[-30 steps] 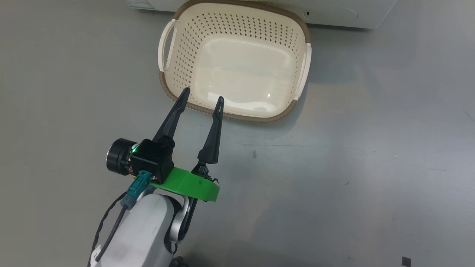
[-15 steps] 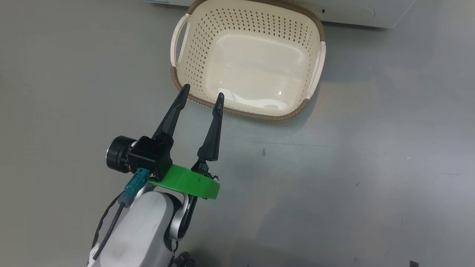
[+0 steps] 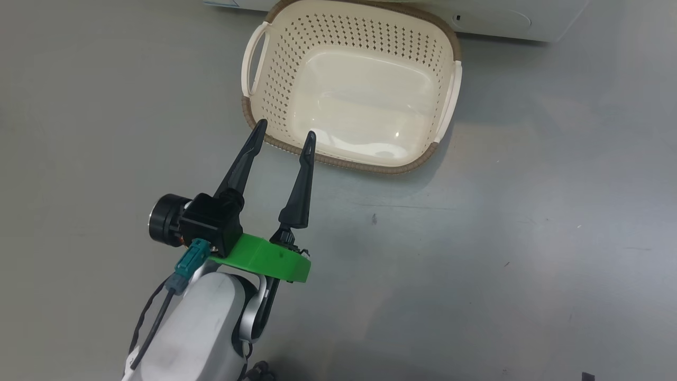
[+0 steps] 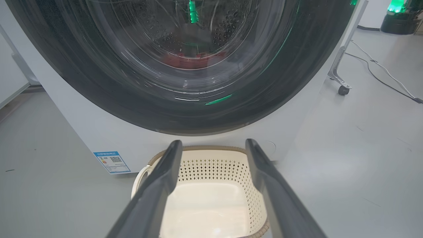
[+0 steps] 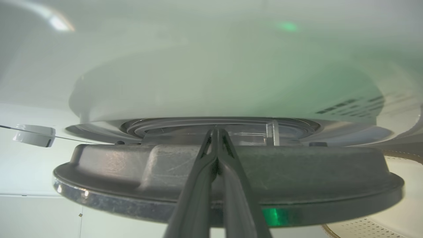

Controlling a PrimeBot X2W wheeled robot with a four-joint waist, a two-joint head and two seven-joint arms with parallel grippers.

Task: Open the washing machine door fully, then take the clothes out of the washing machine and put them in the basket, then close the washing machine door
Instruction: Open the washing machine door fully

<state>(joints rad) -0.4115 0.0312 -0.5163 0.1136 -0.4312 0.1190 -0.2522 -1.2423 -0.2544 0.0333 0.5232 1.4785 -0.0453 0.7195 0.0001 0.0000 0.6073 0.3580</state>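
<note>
**Item 1, the basket**. I find it in the upper middle of the head view, upright on the grey floor, mouth towards the camera. Its long axis runs left to right across the frame, dipping slightly to the right, with a handle at each short end. Its far long side lies just beside the washing machine, a white strip along the top edge.

**Item 2, left gripper**. I see it at the lower left of the head view, jaws spread wide and gripping nothing. The fingers point up and to the right. Their tips overlap the basket's near left rim in the picture, and I cannot tell their height above it. In the left wrist view the fingers frame the basket at bottom centre.

**Item 3, the washing machine door**. It takes up the upper half of the left wrist view, black rim around clear glass. From this view I cannot tell whether it is latched.

**Item 4, the clothes**. I see a red heap through the glass, low in the drum, upper centre of the frame.

**Item 5, blue label**. It sits on the machine's white front, lower left.

**Item 6, right gripper**. Its fingers are pressed together with nothing between them, rising from bottom centre across the door's edge, which runs flat from left to right. I cannot tell whether they touch it.
</note>
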